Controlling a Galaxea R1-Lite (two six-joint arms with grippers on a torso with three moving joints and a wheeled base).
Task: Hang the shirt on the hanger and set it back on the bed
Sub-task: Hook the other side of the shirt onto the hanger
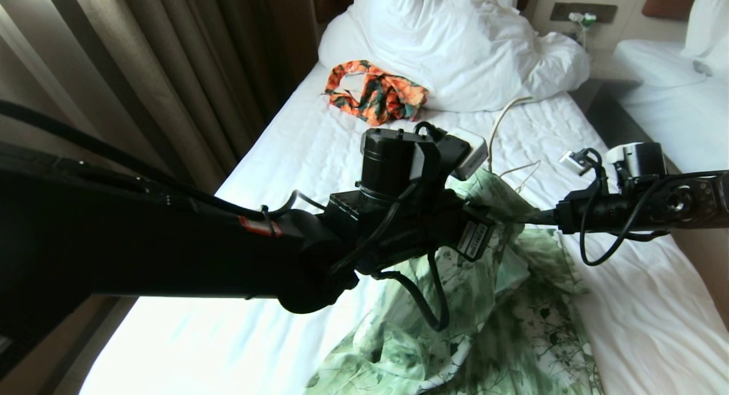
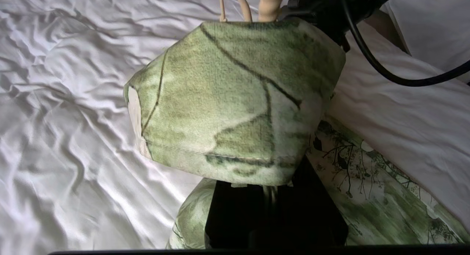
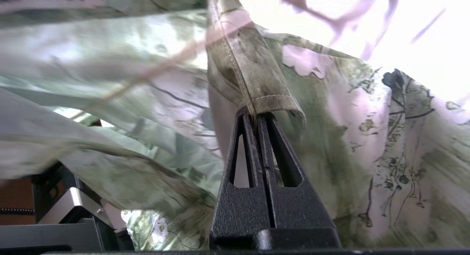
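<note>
On the far left we see heavy beige curtains (image 1: 142, 70) hanging beside the bed (image 1: 319, 156), whose wrinkled white sheet runs up to a big white pillow (image 1: 450, 48). An orange-and-green patterned garment (image 1: 376, 93) lies crumpled just below that pillow. Across the middle our left arm reaches over the mattress; the left gripper (image 2: 271, 196) is hidden under green fabric draped over it, its fingers closed on the shirt (image 1: 501, 292), which is lifted at that point and spills down in folds onto the sheet toward the near edge of the bed. The cream hanger (image 1: 504, 127) shows just beyond the raised cloth, its thin wires rising out of the fabric by the left gripper. Farther right, our right gripper (image 3: 257, 117) comes in level from the side, its fingers pressed together on a folded, hemmed edge of the shirt. At the far right stands a second white bed (image 1: 672, 105).
</note>
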